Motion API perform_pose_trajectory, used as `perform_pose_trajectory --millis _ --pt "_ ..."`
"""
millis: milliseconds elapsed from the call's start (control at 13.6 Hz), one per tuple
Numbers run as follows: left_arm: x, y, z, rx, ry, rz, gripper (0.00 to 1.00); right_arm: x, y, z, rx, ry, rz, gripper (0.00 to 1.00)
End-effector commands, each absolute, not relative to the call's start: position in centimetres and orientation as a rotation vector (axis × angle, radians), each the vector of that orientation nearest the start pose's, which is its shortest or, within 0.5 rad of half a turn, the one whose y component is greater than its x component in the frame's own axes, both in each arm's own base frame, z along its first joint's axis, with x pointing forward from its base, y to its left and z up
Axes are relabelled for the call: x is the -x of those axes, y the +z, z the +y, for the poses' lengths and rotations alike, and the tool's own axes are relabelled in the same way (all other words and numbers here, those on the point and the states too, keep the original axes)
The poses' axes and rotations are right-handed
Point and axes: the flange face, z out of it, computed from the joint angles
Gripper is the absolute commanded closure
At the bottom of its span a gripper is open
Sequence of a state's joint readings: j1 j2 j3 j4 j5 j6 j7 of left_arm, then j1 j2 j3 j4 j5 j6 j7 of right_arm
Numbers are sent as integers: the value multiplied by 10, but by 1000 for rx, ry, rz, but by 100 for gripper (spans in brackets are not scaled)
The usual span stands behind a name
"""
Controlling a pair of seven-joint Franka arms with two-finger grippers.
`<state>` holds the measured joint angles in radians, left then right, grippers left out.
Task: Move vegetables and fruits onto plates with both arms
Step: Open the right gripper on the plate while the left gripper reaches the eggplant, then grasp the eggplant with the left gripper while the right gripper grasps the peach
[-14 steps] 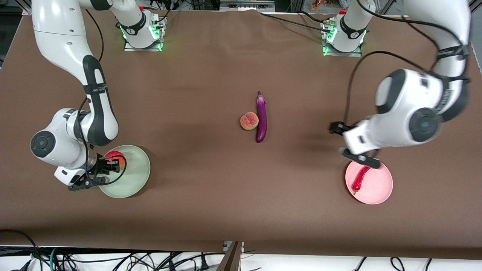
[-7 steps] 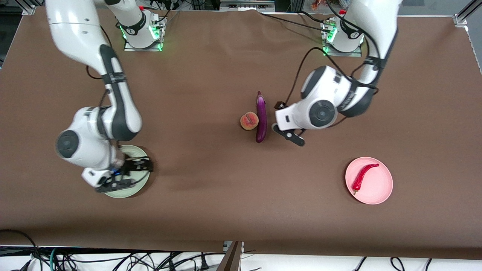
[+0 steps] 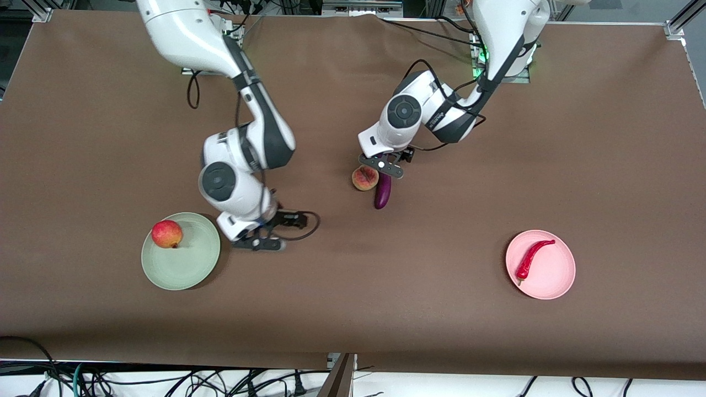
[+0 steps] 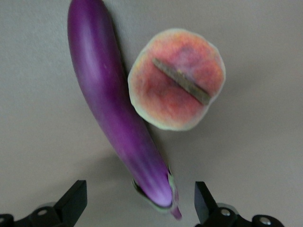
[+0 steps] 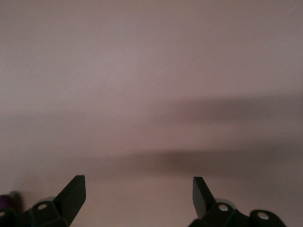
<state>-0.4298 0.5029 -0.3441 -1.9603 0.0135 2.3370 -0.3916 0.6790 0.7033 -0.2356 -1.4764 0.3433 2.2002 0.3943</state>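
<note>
The purple eggplant (image 3: 382, 194) lies mid-table with the peach (image 3: 364, 178) touching its side, toward the right arm's end. My left gripper (image 3: 384, 167) hangs open over the eggplant's stem end. In the left wrist view, the open left gripper (image 4: 139, 201) straddles the stem end of the eggplant (image 4: 113, 109), with the peach (image 4: 176, 85) beside it. My right gripper (image 3: 277, 232) is open and empty over bare table between the green plate (image 3: 190, 270) and the eggplant. The right wrist view shows the open right gripper (image 5: 137, 189) over cloth, with a bit of the purple eggplant at the lower left corner. The apple (image 3: 166, 234) sits on the green plate. The red chili (image 3: 529, 258) lies on the pink plate (image 3: 557, 278).
The brown table cloth (image 3: 386, 309) stretches between the two plates. Both arm bases stand along the table edge farthest from the front camera. Cables hang below the table edge nearest the front camera.
The left arm swung from the pink plate to over the eggplant. The right arm left the apple on the green plate and moved toward mid-table.
</note>
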Motion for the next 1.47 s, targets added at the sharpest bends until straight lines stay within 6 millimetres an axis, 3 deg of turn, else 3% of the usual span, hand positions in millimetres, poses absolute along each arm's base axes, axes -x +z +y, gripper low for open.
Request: perform_pose_trajectory --millis 0,73,220,440,514,734,954,1101,1321,1394 --pt "-444 204 -416 3148 204 579 1 -627 274 357 2993 14 178 0" --pt "-443 196 -416 3149 212 579 2 -627 274 358 2993 14 176 0" --pt "-441 188 -416 3147 230 579 18 -623 273 363 2993 23 164 0" --pt "-443 189 -414 3146 228 572 88 -613 273 380 2997 25 121 0" --pt "-444 192 -414 3147 223 572 100 -609 272 387 2997 24 106 0" --pt "-451 217 -401 3106 256 539 100 -593 268 408 3000 43 106 0" --pt "-487 266 -346 3034 235 459 100 -570 262 441 3004 41 120 0" --pt "-508 296 -319 3031 198 377 100 -550 258 464 3012 56 70 0" --pt "-552 337 -274 3024 172 247 100 -526 247 481 3037 91 13 0" --pt "-568 346 -253 3023 155 285 100 -519 238 486 3050 105 -6 0"
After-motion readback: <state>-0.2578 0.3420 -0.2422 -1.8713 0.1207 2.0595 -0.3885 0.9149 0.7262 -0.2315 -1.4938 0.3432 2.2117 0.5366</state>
